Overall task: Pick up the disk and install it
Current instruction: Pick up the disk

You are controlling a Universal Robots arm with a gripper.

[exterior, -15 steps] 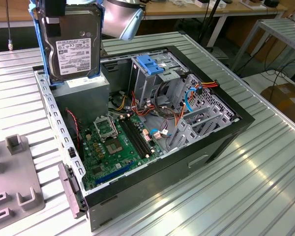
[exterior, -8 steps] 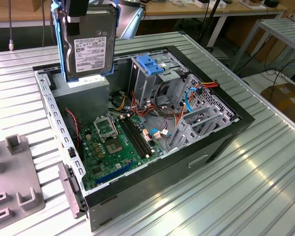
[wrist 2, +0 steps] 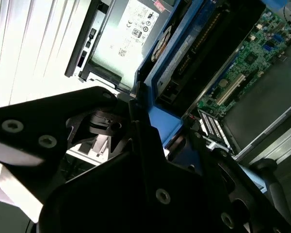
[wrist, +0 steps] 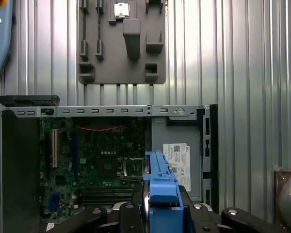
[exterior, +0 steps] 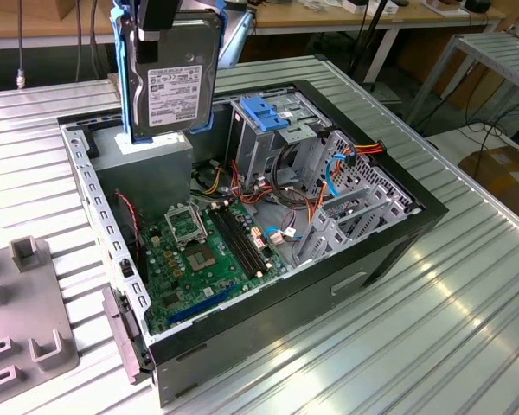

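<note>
The disk (exterior: 173, 82), a silver-grey hard drive with a white label in a blue bracket, hangs upright in the air. It is held over the far corner of the open computer case (exterior: 346, 285), just above the grey power-supply box (exterior: 151, 169). My gripper (exterior: 164, 15) is shut on its top edge. In the first wrist view the blue bracket (wrist: 160, 189) is seen edge-on between my black fingers (wrist: 128, 213). In the second wrist view the disk (wrist 2: 199, 48) slants away from my gripper (wrist 2: 153, 131), beside the power supply's label.
Inside the case lie a green motherboard (exterior: 203, 255) and a metal drive cage (exterior: 277, 138) topped by a blue latch (exterior: 264, 114), with loose cables beside it. A grey fixture plate (exterior: 26, 320) sits on the ribbed metal table (exterior: 450, 328) at the exterior view's left.
</note>
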